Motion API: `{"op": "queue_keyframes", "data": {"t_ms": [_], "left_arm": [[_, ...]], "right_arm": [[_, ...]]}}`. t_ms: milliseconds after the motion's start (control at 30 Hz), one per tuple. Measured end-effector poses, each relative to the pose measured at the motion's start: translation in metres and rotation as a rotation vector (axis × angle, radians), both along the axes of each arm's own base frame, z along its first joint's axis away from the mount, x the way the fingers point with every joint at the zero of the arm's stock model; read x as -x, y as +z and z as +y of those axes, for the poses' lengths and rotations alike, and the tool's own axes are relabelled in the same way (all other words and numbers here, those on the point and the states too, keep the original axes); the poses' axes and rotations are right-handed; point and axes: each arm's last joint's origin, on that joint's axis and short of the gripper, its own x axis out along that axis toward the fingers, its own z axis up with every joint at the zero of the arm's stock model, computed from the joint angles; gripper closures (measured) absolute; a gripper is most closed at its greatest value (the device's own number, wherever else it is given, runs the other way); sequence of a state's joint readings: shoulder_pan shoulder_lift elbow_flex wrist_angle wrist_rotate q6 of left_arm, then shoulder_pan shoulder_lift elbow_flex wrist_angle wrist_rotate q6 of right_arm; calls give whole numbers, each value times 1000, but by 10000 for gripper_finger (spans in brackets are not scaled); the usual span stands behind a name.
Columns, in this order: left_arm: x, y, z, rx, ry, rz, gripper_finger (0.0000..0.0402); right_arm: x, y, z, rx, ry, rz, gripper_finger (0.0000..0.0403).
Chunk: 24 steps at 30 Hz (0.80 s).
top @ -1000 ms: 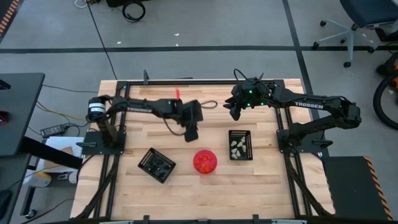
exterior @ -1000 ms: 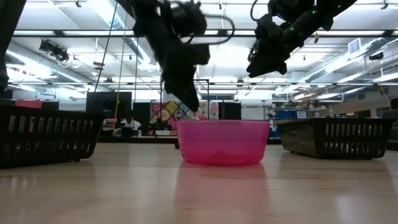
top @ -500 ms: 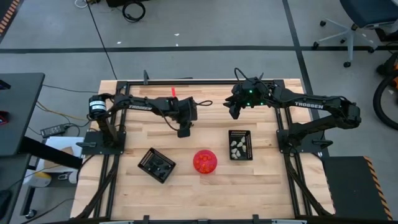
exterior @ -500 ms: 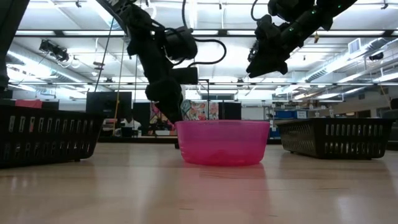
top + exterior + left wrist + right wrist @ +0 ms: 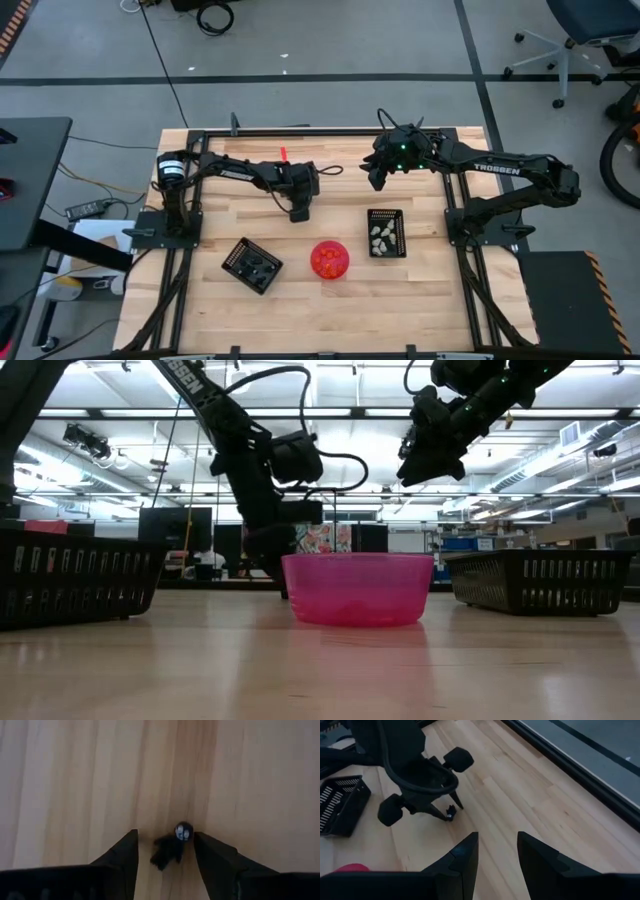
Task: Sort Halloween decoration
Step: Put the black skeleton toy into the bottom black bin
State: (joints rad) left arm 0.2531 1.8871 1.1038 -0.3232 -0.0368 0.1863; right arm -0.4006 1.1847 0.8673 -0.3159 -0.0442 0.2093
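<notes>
A tiny black decoration piece [image 5: 169, 851] with a pale round spot lies on the bare wood. My left gripper [image 5: 166, 835] is open and points down over it, one finger on either side and neither touching. The high view puts this gripper [image 5: 298, 212] at mid-table, beyond the pink-red bowl [image 5: 329, 259]. My right gripper [image 5: 378, 181] is open and holds nothing, hovering well above the table's far right part. The right wrist view shows the same black piece [image 5: 451, 812] at the left gripper's fingertips.
A black grid tray [image 5: 251, 265] with dark pieces stands left of the bowl. Another black tray [image 5: 386, 232], right of the bowl, holds pale whitish pieces. In the low view the bowl [image 5: 358, 588] stands between the two trays. Bare wood lies around the left gripper.
My left gripper has gone down toward the table and shifted a little toward the table's left edge, and now stands low behind the bowl. My right arm has kept still.
</notes>
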Motion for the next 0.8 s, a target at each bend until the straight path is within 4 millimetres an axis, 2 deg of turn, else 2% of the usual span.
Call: {"op": "queue_keyframes", "data": {"t_ms": [167,500,800], "left_arm": [[1,-2,-1,13,13,33,262],[1,-1,-2,39,83,28,384],[9,12,-5,79,112,24,395]], "right_arm": [[0,0,0,-5,6,-2,263],[0,0,0,-5,7,-2,263],[0,0,0,-4,9,1,263]]}}
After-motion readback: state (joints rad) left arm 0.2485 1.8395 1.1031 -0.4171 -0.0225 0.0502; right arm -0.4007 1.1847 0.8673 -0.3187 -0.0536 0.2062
